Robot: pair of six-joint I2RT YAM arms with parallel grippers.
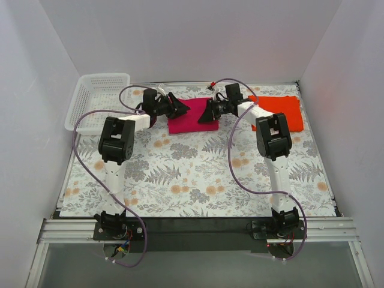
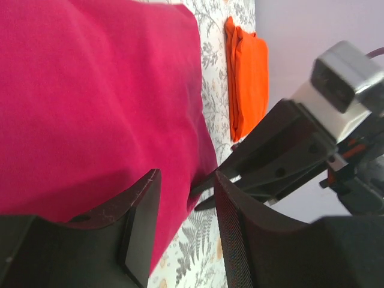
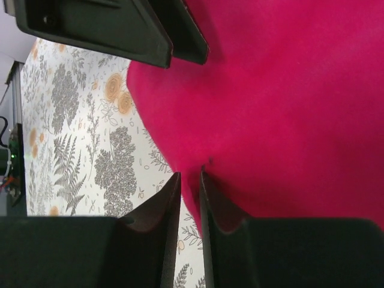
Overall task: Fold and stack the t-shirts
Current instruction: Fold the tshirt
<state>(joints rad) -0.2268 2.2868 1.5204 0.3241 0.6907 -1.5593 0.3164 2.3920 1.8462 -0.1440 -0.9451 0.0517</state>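
Observation:
The magenta-pink t-shirt (image 1: 191, 120) lies folded into a small rectangle at the back middle of the table. It fills the left wrist view (image 2: 90, 102) and the right wrist view (image 3: 288, 102). The orange-red t-shirt (image 1: 281, 111) lies folded at the back right, and also shows in the left wrist view (image 2: 249, 78). My left gripper (image 1: 185, 108) is at the magenta shirt's left edge, jaws open (image 2: 187, 180) with nothing between them. My right gripper (image 1: 204, 114) is at its right edge, jaws nearly closed (image 3: 190, 175) and empty.
A white lattice basket (image 1: 99, 99) stands at the back left. The table wears a floral cloth (image 1: 192, 174). Grey walls close in the back and both sides. The two grippers face each other closely across the magenta shirt.

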